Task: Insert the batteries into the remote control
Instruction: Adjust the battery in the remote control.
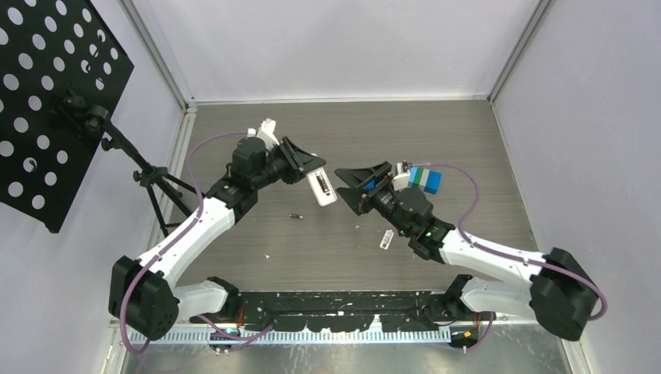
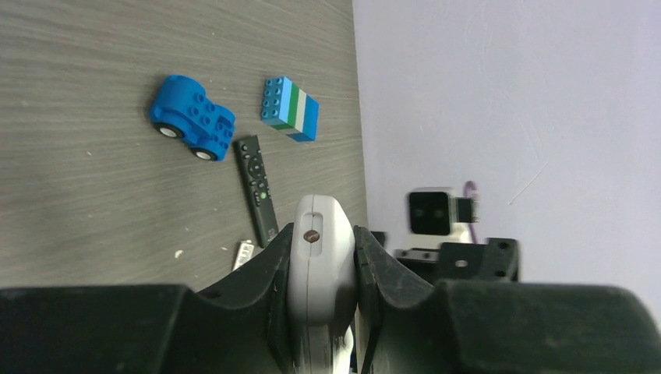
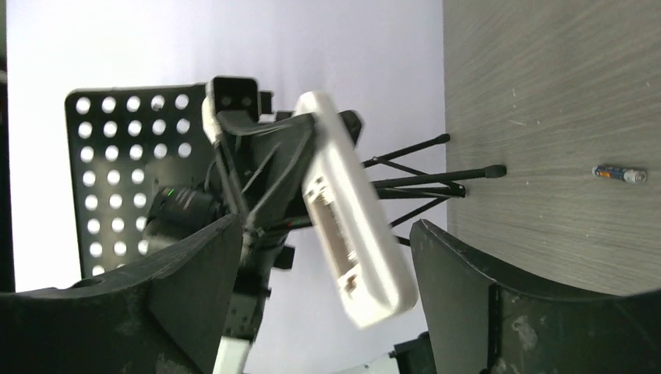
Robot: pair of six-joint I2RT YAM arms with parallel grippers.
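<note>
- Left pincer [image 2: 322, 241]: clamped on the white remote control [image 1: 322, 189], one finger on each long edge. The remote is held clear of the table [image 1: 468, 140], with its free end tilted down toward the right arm.
- Right pincer [image 3: 325, 230]: fingers wide apart and gripping nothing. It faces the remote at close range. In the right wrist view the remote appears between the two fingers, apart from both.
- Remote control, face toward the right pincer: a long recessed battery bay is exposed. Its contents cannot be made out.
- Battery [image 1: 295, 216]: one dark cylinder lies flat on the table, below and left of the held remote and apart from both pincers.
- Small clear-white plastic piece [image 1: 386, 239]: flat on the table beside the right forearm.
- Beyond the right pincer, on the table: a striped block stack [image 2: 290, 109], a blue toy car [image 2: 191, 117], and a black remote [image 2: 257, 187] lying flat near the car.
- Far left: a black perforated panel [image 1: 47, 93] on a tripod.
</note>
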